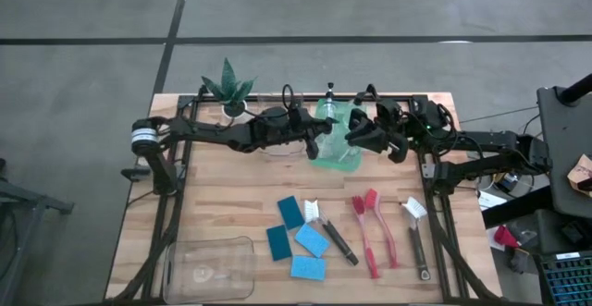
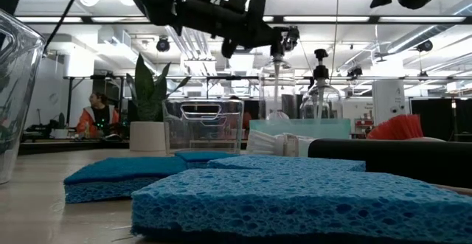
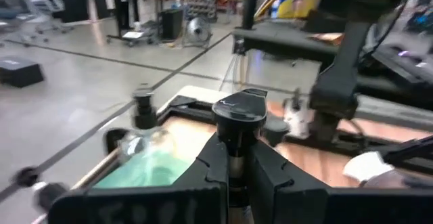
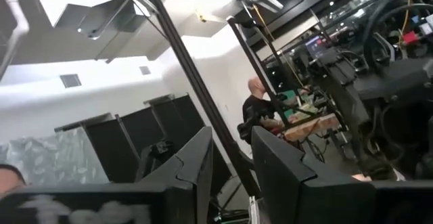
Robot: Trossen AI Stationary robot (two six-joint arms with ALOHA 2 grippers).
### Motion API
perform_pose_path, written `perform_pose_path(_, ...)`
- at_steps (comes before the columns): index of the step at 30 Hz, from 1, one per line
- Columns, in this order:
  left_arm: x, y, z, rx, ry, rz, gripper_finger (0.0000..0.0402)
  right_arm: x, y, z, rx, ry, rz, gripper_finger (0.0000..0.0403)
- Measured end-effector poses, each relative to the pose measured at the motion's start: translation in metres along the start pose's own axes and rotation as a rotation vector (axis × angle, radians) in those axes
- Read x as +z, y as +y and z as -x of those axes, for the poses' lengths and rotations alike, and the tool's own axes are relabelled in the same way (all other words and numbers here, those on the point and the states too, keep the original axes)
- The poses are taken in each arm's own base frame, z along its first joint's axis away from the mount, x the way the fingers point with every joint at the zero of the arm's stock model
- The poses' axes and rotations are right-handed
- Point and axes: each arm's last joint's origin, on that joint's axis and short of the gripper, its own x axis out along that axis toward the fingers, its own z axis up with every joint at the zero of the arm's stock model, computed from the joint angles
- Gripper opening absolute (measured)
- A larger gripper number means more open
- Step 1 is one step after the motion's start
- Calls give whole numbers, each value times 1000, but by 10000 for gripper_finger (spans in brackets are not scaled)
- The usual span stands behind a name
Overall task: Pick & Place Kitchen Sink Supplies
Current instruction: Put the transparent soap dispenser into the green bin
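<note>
- Your left claw (image 3: 233, 166) is pinching a small clear bottle with a black top (image 3: 239, 116) by its neck, lifted above the green plastic bin (image 1: 338, 140) at the far side of the wooden bench (image 1: 231, 204).
- Your right claw (image 4: 230, 156) stands beside that bin, its fingers a little spread, nothing between them.
- A second clear bottle (image 3: 143, 109) stands in the bin.
- The flat blue sponges (image 1: 301, 241) and long-handled red brushes (image 1: 375, 227) lie on the near bench.

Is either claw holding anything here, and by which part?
The left claw holds a clear bottle by its neck, just under the black top. The right claw holds nothing.
</note>
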Motion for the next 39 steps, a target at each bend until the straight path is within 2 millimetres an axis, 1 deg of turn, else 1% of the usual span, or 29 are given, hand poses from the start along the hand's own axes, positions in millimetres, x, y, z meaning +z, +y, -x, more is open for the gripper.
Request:
perform_pose_path(3,-8,0,-6,-4,-6,14,24,0,0,0,6,8,13,104)
perform_pose_path(7,-21,1,-12,1,35,19,22,0,0,0,8,9,17,108)
perform_pose_path(13,-34,1,-18,3,64,17,30,0,0,0,13,14,36,105)
perform_pose_path(24,-41,1,-17,4,99,37,52,-1,1,0,24,25,39,97)
perform_pose_path(29,-44,1,-15,4,90,53,78,-1,1,0,24,25,38,105)
perform_pose_path(34,-46,-1,-13,-7,65,70,122,-1,1,0,25,27,37,109)
perform_pose_path(39,-46,-6,-12,-70,73,112,167,-1,1,0,29,31,36,102)
